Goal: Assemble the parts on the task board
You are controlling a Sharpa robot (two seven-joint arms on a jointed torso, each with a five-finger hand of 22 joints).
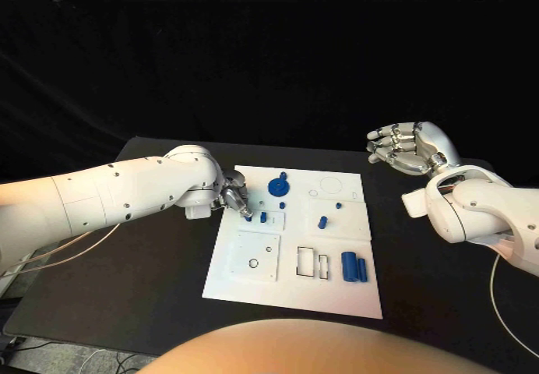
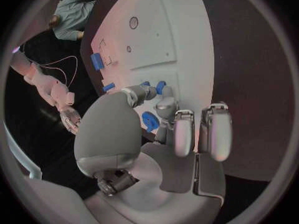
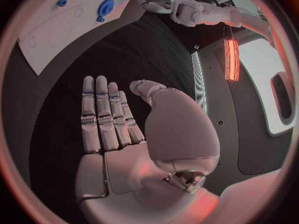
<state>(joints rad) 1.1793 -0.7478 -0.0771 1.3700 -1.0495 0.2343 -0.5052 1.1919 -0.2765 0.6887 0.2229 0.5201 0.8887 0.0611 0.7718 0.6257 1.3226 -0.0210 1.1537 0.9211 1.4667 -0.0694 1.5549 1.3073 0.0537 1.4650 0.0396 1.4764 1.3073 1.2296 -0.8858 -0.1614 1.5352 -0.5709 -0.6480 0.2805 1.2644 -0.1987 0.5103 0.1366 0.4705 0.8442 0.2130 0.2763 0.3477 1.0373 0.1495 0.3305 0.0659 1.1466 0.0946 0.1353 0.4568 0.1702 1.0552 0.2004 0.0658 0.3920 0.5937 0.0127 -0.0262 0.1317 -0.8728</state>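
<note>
At the task board left edge: left hand with fingertips on a small blue part | right hand raised beyond its right corner, fingers apart, holding nothing.

No readable text, labels, brands or numbers anywhere. The task board carries only outlined shapes: circles and rectangles, no lettering. Nothing legible on the blue parts, the arms or the worktop.
</note>
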